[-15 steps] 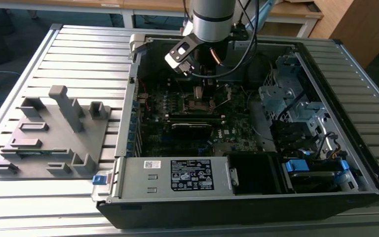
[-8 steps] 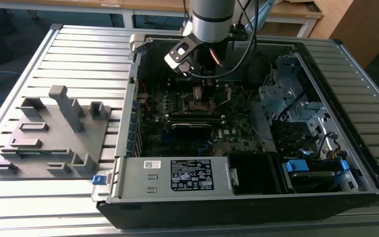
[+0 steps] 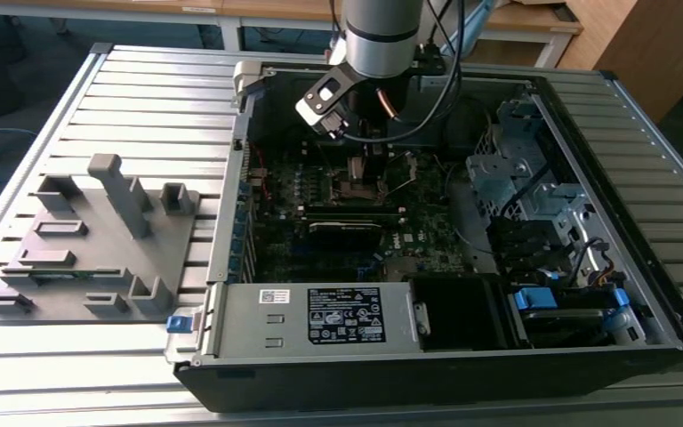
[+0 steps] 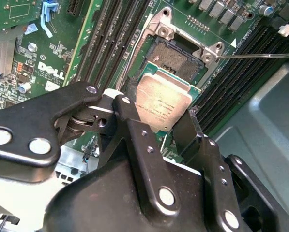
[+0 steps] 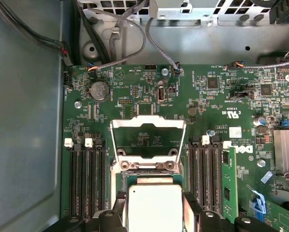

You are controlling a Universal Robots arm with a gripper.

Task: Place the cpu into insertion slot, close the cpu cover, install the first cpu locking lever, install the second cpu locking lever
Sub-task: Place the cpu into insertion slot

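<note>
My gripper (image 4: 159,110) is shut on the cpu (image 4: 162,99), a silvery square chip pinched by its edges between two black fingers (image 4: 127,118). The chip hangs tilted just above and beside the insertion slot (image 4: 175,58), a dark square socket with a metal rim that lies bare. In the first wrist view the cpu (image 5: 155,210) sits between the gripper (image 5: 155,198) fingers, just short of the raised cpu cover (image 5: 148,119), a silvery frame standing open. A thin metal lever (image 4: 260,54) sticks out sideways from the socket. In the exterior view the gripper (image 3: 365,169) hovers low over the motherboard (image 3: 317,258).
Long black memory slots (image 5: 86,179) flank the socket on both sides, one holding a green module (image 5: 228,186). A finned heatsink (image 5: 285,150), loose cables (image 5: 129,43), a drive cage (image 3: 519,169) and the power supply (image 3: 317,316) crowd the case. A grey fixture (image 3: 92,240) stands on the exterior view's left.
</note>
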